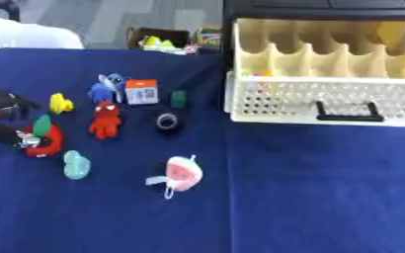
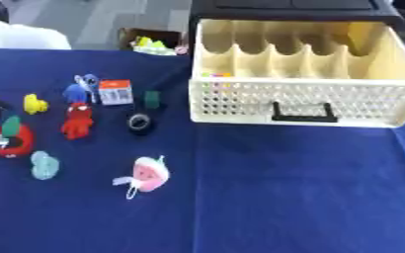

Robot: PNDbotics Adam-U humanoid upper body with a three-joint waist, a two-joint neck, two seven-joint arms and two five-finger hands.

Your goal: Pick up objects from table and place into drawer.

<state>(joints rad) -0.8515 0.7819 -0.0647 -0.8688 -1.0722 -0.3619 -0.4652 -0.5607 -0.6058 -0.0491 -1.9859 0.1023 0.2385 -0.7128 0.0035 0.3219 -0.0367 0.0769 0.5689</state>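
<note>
Though half out of view, left hand [image 1: 0, 132] against green-topped red toy [image 1: 49, 145], grip indiscernible; cream perforated drawer [image 2: 240, 101].

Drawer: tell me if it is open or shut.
Open. The cream drawer is pulled out of the black cabinet, its divided compartments exposed from above.

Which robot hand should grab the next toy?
Probably the left. The left robot hand shows at the left edge, at the green-topped red toy and near the yellow toy. All the toys lie on that side, and no right robot hand shows in either view.
</note>
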